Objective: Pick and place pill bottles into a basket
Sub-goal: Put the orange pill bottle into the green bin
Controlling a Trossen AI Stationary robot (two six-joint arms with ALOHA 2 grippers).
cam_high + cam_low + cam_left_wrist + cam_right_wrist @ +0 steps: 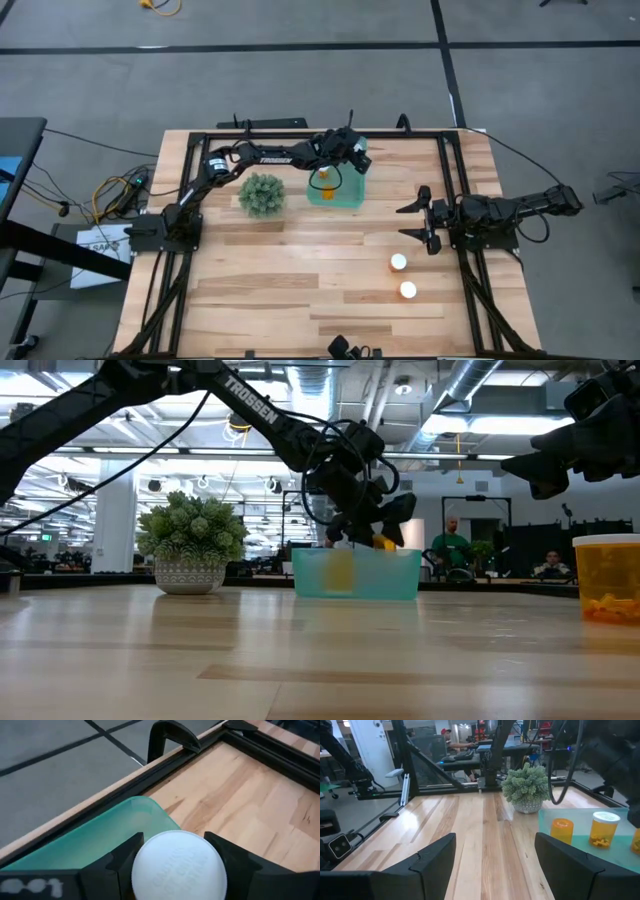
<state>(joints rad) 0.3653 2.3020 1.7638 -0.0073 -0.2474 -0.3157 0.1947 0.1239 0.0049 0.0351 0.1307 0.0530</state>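
Nearest bottle: big in the low view's right foreground [606, 578], orange see-through wall, pale cap band on top, orange pills heaped at the bottom; stands upright on the table [320, 660].
Left gripper: [176, 865] closed on a pill bottle, one dark finger each side of its cap; hangs over the basket's far end.
Held bottle: [178, 867] round white cap with faint raised lettering fills the left wrist view; only a bit of white shows at the gripper from above [324, 179].
Basket: [352, 192] translucent teal-green bin, rounded corners, right below the left gripper; teal wall just beyond the held cap in the left wrist view [95, 840].
Basket contents: right wrist view shows bottles inside, one orange-topped [562, 830], one upright with white cap and pills at the bottom [603, 829]; a third at the frame edge, partly cut off.
Loose bottles: two white caps on the table [399, 263] [408, 290], off to the right gripper's side, well apart from the basket.
Right gripper: [425, 222] fingers parted, nothing between them, hovering near the table's right rail.
Plant: [262, 194] green bushy, in a patterned pot, just beside the basket, on the left arm's side.
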